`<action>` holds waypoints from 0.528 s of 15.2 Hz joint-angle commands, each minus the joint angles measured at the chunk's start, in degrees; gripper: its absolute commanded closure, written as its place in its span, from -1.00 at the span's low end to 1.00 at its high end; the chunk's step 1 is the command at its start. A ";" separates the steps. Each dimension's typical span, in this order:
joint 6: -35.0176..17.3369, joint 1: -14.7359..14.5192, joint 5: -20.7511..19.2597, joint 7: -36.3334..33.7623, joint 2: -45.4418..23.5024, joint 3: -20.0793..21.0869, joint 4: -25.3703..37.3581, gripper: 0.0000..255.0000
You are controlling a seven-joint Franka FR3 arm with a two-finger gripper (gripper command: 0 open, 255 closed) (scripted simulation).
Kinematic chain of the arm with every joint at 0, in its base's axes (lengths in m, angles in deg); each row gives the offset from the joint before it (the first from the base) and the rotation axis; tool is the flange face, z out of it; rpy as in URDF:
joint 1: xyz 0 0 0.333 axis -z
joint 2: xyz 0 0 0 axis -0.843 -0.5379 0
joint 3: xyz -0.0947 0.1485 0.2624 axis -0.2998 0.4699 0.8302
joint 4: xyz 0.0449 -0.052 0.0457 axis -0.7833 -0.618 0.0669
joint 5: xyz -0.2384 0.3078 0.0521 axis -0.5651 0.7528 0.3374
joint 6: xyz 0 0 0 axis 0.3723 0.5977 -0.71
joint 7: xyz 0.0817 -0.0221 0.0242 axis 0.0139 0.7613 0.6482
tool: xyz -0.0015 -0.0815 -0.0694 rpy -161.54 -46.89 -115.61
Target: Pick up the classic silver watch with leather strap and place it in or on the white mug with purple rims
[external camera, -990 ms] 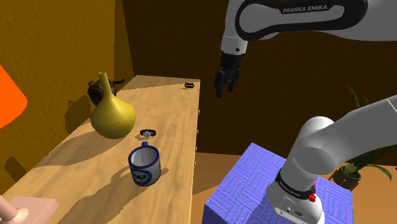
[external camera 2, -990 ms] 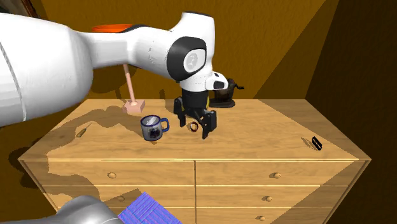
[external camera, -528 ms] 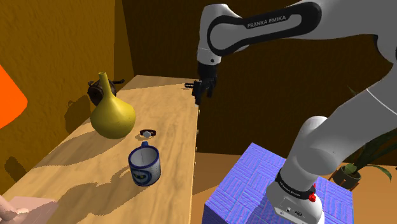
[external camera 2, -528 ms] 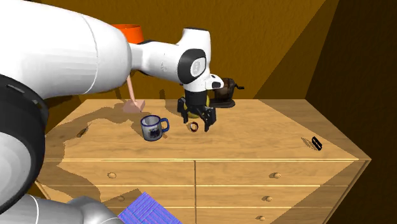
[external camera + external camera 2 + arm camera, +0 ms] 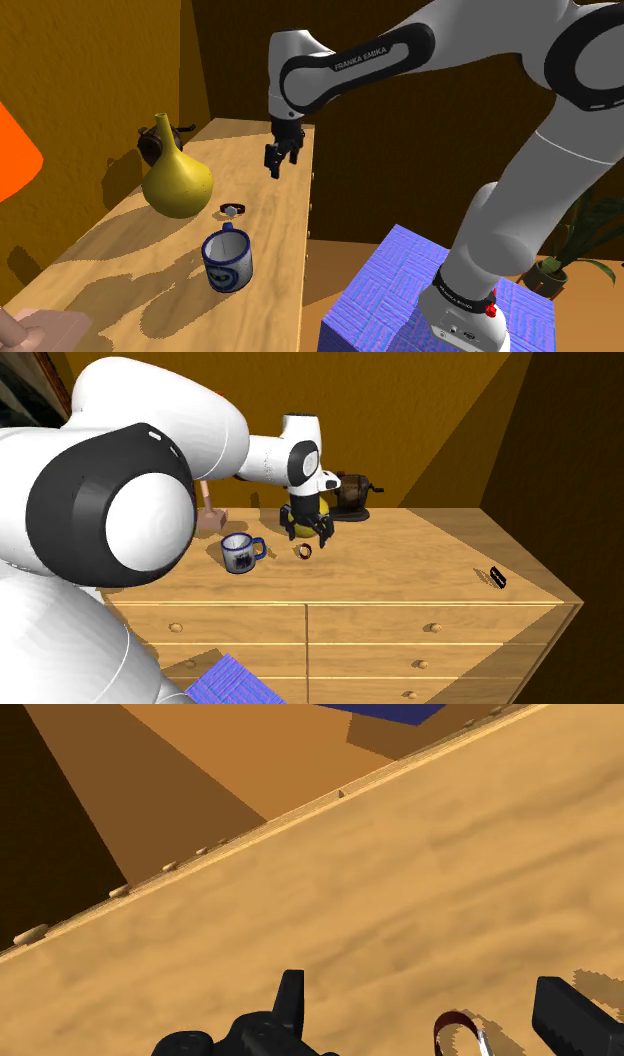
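The watch (image 5: 232,210), a small silver face on a dark strap, lies on the wooden dresser top (image 5: 270,260) beside a yellow gourd vase. The same watch (image 5: 303,551) sits just to the second exterior view's right of the mug (image 5: 240,552). The mug (image 5: 228,260) is white with a dark blue-purple pattern and rim, upright, nearer the stand than the watch. My gripper (image 5: 274,165) hangs open above the dresser, short of the watch and not touching it. From the wrist camera the gripper (image 5: 430,1014) stands open with the strap loop (image 5: 455,1026) low between its fingers.
A yellow gourd vase (image 5: 176,175) stands close behind the watch, with a dark object (image 5: 352,497) behind it. A small black item (image 5: 497,576) lies near the dresser's far end. A pink lamp base (image 5: 210,518) stands beyond the mug. The dresser's front edge (image 5: 305,250) drops to drawers.
The gripper has swung to the shoulder view's left, from off the dresser's edge to over its top, and has come lower toward the watch. It stays open. Watch and mug are unmoved.
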 commanded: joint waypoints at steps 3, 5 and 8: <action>-2.85 -1.18 -2.92 -1.38 -8.28 1.88 5.79 -1.00; -3.81 -1.95 -4.67 -2.16 -12.38 2.61 9.00 -1.00; -4.74 -3.36 -7.51 -3.33 -18.60 3.44 14.30 -1.00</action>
